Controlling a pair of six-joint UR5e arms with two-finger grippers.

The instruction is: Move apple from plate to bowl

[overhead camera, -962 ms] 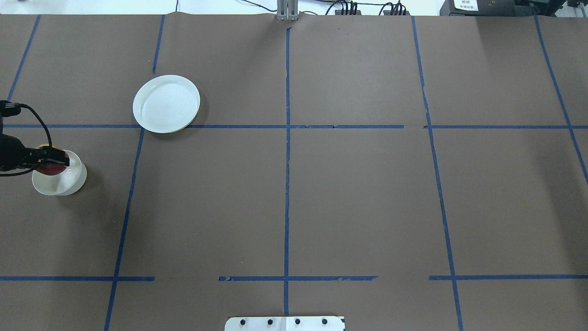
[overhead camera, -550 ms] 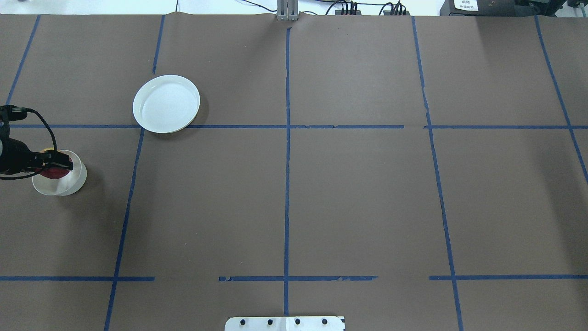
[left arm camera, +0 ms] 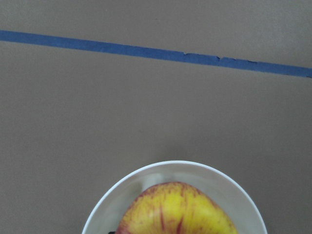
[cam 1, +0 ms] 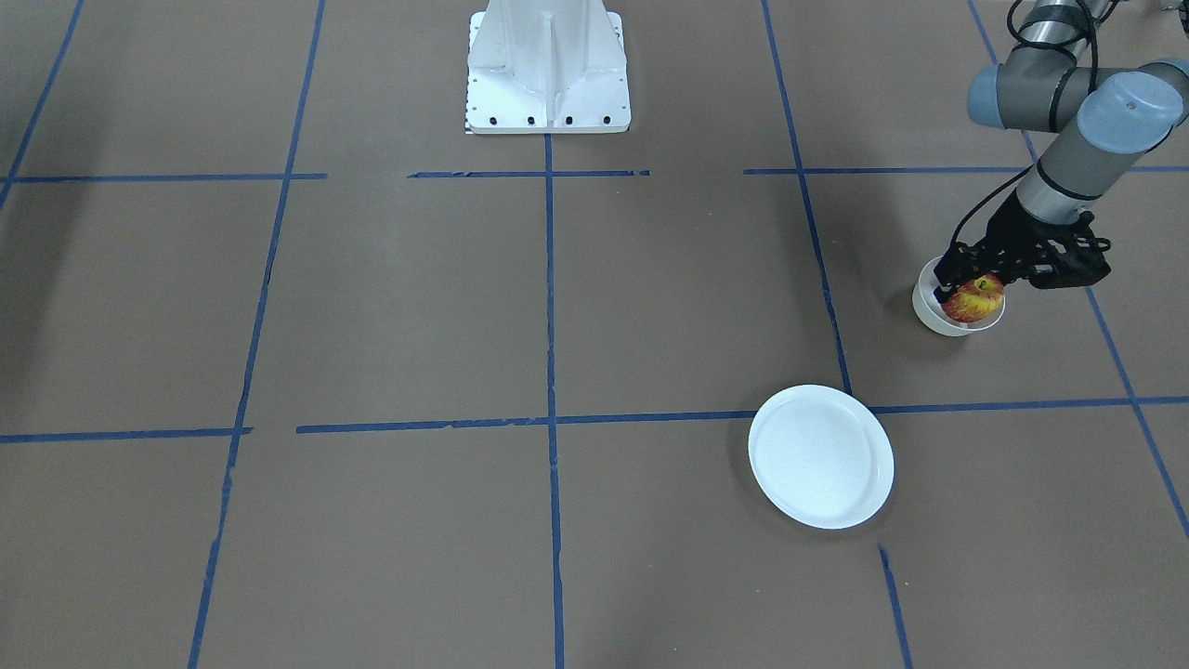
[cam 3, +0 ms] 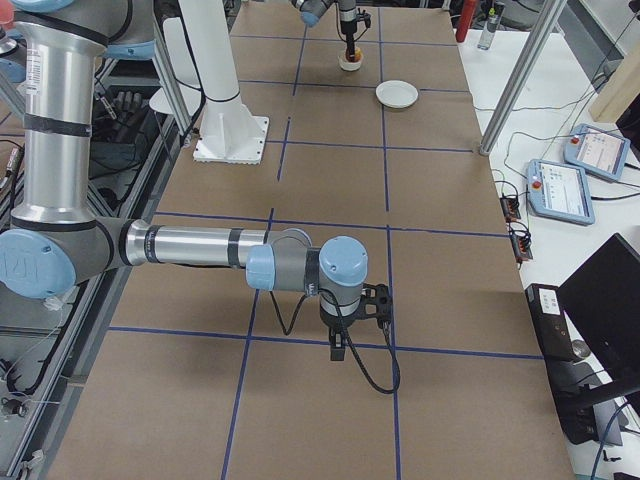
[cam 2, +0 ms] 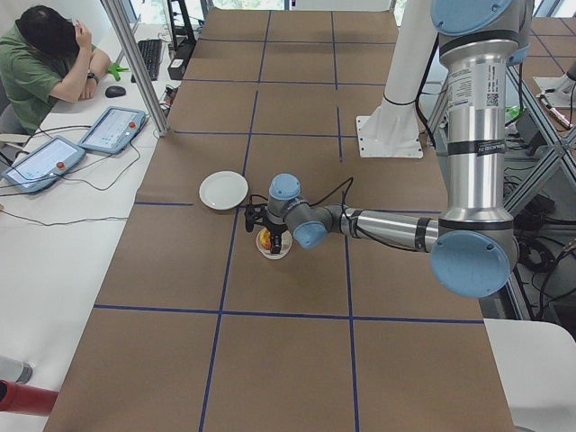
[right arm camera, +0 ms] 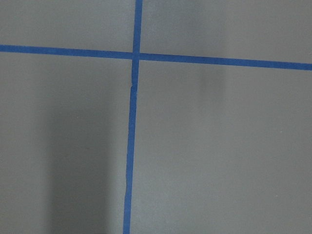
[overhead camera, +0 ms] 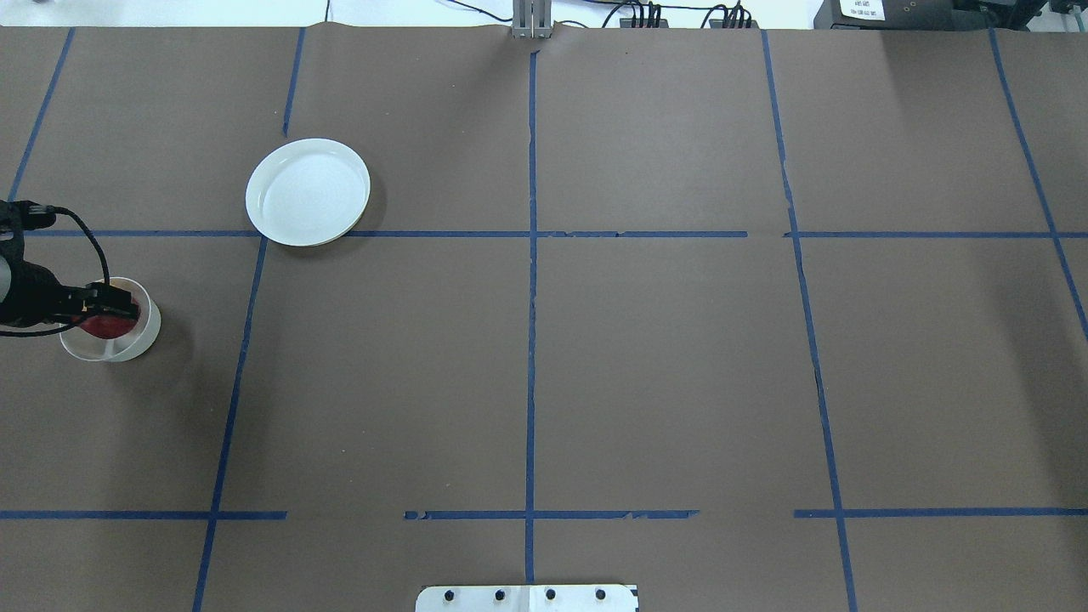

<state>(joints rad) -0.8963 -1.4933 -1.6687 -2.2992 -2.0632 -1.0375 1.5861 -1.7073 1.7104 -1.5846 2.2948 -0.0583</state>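
The red and yellow apple (cam 1: 975,301) sits low in the small white bowl (cam 1: 929,314) at the table's left side, with its top above the rim. My left gripper (cam 1: 972,284) reaches over the bowl, its fingers opening around the apple. In the overhead view the apple (overhead camera: 106,326) shows red inside the bowl (overhead camera: 141,338) under the gripper (overhead camera: 112,308). The left wrist view shows the apple (left arm camera: 175,209) inside the bowl's rim (left arm camera: 146,176). The white plate (overhead camera: 308,192) lies bare farther out. My right gripper (cam 3: 345,338) shows only in the exterior right view; it is open.
Brown paper with blue tape lines (overhead camera: 530,255) covers the table. The robot's white base (cam 1: 548,70) stands at the near middle edge. An operator (cam 2: 49,58) sits at a side desk with tablets.
My left gripper has lowered the apple deeper into the bowl and drawn slightly toward the robot's side. The plate and bowl have not moved.
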